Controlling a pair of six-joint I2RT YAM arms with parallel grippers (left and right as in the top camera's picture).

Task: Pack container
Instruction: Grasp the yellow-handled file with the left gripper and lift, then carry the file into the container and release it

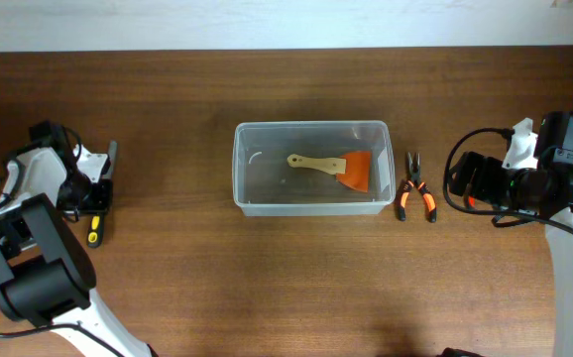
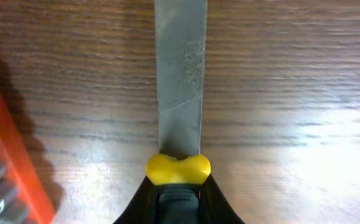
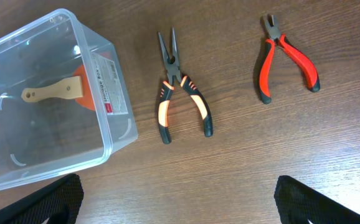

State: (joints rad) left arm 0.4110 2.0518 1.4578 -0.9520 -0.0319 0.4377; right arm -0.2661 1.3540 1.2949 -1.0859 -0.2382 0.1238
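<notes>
The clear plastic container (image 1: pixel 311 203) stands at the table's middle and holds a scraper (image 1: pixel 336 165) with a wooden handle and an orange blade. It also shows in the right wrist view (image 3: pixel 105 81). My left gripper (image 2: pixel 178 182) is at the far left (image 1: pixel 96 203), shut on the black and yellow handle of a flat grey file (image 2: pixel 180 74) that lies on the table. My right gripper (image 3: pixel 180 205) is open and empty, over the wood right of the container. Black and orange long-nose pliers (image 3: pixel 181 102) lie just ahead of it, beside the container (image 1: pixel 415 188).
Red-handled pliers (image 3: pixel 287 57) lie right of the long-nose pliers. An orange holder with metal pieces (image 2: pixel 12 168) lies close to the left of the file. The table's far edge runs along the top of the overhead view.
</notes>
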